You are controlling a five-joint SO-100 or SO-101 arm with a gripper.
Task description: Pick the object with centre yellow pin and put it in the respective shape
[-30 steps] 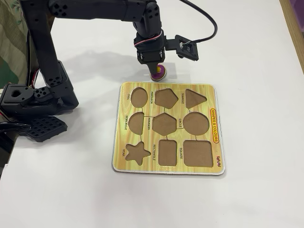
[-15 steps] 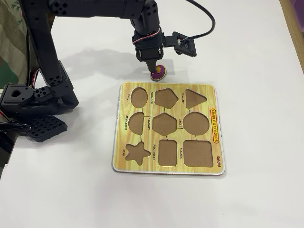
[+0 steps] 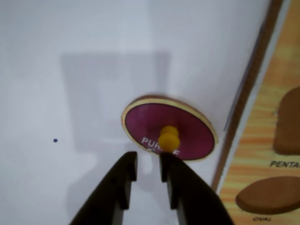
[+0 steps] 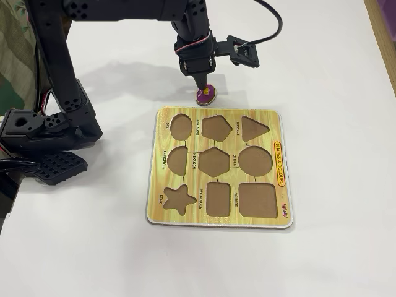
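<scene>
My gripper (image 3: 147, 165) is matte black plastic, fingers nearly together with a thin gap, holding nothing. It hovers just short of the purple oval piece (image 3: 168, 133), a flat glossy disc with a pale rim and a round yellow knob (image 3: 168, 138). The piece lies on the white table (image 4: 322, 68), just off the puzzle board's (image 4: 279, 124) edge near the OVAL recess (image 4: 180, 125), a smooth brown egg-shaped cutout in yellow wood-grain.
</scene>
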